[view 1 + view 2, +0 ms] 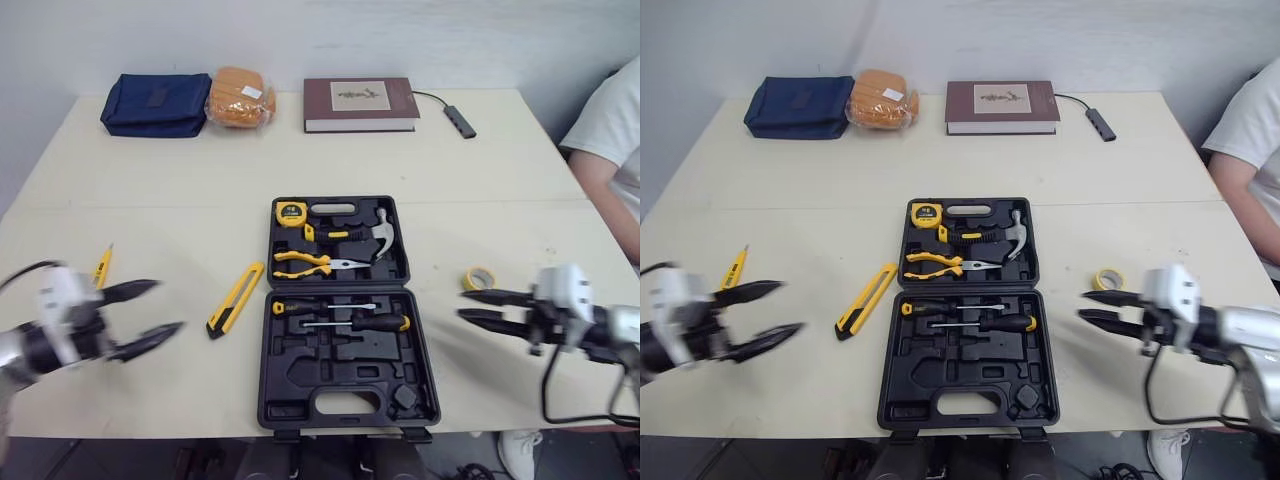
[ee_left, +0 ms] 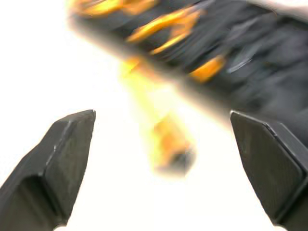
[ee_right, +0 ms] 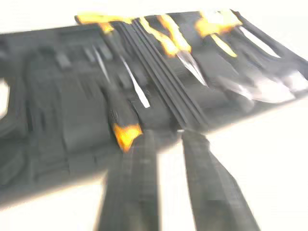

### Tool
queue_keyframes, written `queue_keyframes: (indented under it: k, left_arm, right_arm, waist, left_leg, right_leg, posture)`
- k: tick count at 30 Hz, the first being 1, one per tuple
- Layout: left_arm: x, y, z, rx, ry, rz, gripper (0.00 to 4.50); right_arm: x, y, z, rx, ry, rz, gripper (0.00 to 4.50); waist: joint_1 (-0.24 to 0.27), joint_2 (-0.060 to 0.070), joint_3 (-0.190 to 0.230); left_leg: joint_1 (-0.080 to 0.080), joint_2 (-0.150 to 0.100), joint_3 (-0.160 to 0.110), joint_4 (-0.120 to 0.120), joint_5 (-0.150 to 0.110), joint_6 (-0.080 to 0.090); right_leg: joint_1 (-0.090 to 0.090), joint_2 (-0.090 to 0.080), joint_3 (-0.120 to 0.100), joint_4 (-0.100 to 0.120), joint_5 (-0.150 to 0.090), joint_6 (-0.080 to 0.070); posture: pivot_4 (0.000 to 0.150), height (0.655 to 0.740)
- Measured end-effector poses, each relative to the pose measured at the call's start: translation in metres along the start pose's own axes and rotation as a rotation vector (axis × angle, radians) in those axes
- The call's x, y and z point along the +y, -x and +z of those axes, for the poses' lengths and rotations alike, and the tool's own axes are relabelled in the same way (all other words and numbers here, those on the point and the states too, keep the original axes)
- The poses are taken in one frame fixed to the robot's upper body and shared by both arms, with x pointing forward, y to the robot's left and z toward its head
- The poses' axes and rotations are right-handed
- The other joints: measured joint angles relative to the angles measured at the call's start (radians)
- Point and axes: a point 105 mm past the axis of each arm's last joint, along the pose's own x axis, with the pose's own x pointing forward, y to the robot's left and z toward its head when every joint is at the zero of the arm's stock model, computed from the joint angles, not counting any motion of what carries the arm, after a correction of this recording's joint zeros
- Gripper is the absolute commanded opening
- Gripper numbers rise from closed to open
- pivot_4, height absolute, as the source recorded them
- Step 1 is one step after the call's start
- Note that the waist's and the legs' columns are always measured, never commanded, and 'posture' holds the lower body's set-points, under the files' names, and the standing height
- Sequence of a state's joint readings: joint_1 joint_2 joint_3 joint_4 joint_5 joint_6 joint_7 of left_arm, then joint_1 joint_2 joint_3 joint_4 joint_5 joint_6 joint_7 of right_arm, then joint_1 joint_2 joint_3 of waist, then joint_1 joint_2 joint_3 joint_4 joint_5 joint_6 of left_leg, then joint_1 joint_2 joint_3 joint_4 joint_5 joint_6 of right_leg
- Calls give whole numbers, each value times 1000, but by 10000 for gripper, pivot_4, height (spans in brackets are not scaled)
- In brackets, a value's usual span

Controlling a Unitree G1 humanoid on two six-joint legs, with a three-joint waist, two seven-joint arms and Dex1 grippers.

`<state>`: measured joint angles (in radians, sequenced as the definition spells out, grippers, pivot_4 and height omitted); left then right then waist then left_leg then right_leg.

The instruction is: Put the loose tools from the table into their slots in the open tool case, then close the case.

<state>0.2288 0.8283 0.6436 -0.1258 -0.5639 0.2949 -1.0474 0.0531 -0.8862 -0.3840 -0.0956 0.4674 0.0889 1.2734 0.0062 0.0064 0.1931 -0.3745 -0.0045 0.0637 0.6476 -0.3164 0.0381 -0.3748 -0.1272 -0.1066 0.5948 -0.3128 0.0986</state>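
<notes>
Your left claw [image 1: 165, 306] hangs released and empty, spread wide toward the yellow utility knife [image 1: 236, 298] just ahead of its tips. Beyond the knife lies the open tool case [image 1: 300, 378]. Your right claw [image 1: 463, 304], slightly parted and empty, faces the case, with the tape roll [image 1: 479, 278] just beside its fingers.

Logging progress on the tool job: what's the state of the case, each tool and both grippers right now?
Tool case: open, flat on the table.
Utility knife: loose, left of the case.
Yellow tester screwdriver: loose, by the left gripper.
Tape roll: loose, right of the case.
Hammer: in its slot.
Pliers: in their slot.
Tape measure: in its slot.
Left gripper: open, empty.
Right gripper: open, empty.
</notes>
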Motion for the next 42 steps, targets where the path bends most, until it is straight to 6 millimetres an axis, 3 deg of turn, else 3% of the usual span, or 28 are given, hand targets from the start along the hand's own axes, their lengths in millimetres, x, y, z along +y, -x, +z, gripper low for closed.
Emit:
queue_keyframes:
  k: [1,4,8,13,16,19,23,26,30,33,35,39,42]
  left_arm:
    - [19,25,-8,-6,13,143,45000]
    - [48,83,-27,0,51,414,45000]
    - [66,135,-46,32,87,629,45000]
    - [75,176,-63,98,118,784,45000]
    - [82,209,-71,96,157,958,45000]
    - [86,212,-73,63,175,1007,45000]
    - [94,195,-66,3,176,967,45000]
    - [100,167,-53,-49,156,871,45000]
    - [101,133,-38,-65,142,751,45000]
    - [103,112,-40,-5,189,721,45000]
    - [106,98,-41,25,254,722,45000]
    - [101,67,-30,119,335,623,45000]
    - [98,54,-22,136,366,584,45000]
  right_arm:
    - [-7,26,-12,50,-11,-96,28691]
    - [-16,80,-36,123,-34,-292,43762]
    - [-21,124,-48,161,34,-463,44497]
    - [-21,158,-68,254,103,-657,44497]
    - [-9,193,-90,338,43,-800,44497]
    - [-2,202,-98,364,21,-836,44497]
    - [-10,192,-91,301,47,-854,44497]
    - [-22,161,-80,175,54,-816,44497]
    - [-39,119,-45,-26,97,-739,44497]
    - [-44,93,-21,-109,113,-656,44497]
    - [-44,72,-6,-172,106,-583,44497]
    - [-36,25,47,-359,117,-406,44497]
    - [-26,6,68,-420,133,-310,44497]
  waist:
    - [6,0,0]
    - [14,-3,1]
    - [14,-4,1]
    - [8,-2,1]
    - [8,-1,1]
    - [2,0,1]
    - [-11,-1,1]
    - [-24,-2,0]
    - [-39,2,1]
    - [-35,2,1]
    - [-32,1,1]
    - [-31,-2,3]
    - [-28,-3,3]
  left_leg:
    - [0,0,1,0,-1,1]
    - [0,0,2,0,-9,0]
    - [1,0,2,0,-11,2]
    - [2,0,2,-3,-11,0]
    - [2,0,3,-5,-10,-5]
    - [3,0,5,-4,-11,-4]
    - [5,1,4,-3,-12,-1]
    - [6,1,4,-1,-10,-3]
    - [5,1,5,-3,-7,-4]
    - [5,1,5,-3,-4,-10]
    - [4,1,5,-2,-4,-9]
    - [4,1,4,1,-3,-9]
    - [4,1,4,0,-3,-10]
  right_leg:
    - [0,0,0,-1,0,0]
    - [0,-1,1,-3,1,1]
    - [-1,-2,3,-3,1,2]
    - [-2,-2,3,-3,0,0]
    - [-3,-2,2,-3,-1,-2]
    - [-2,-3,2,-3,-1,-1]
    - [-1,-3,3,0,0,0]
    - [-1,-3,4,4,0,-1]
    - [-3,-3,4,6,1,-2]
    - [-3,-3,2,6,0,-3]
    - [-3,-3,2,8,0,-2]
    - [-2,-3,2,11,1,-2]
    - [-3,-3,2,10,1,-2]
  posture:
    - [1500,7400]
    - [1500,7400]
    - [1500,7400]
    - [1500,7400]
    - [1500,7400]
    - [1500,7400]
    - [1500,7400]
    - [1500,7400]
    - [1500,7400]
    - [1500,7400]
    - [1500,7400]
    - [1500,7400]
    - [1500,7400]
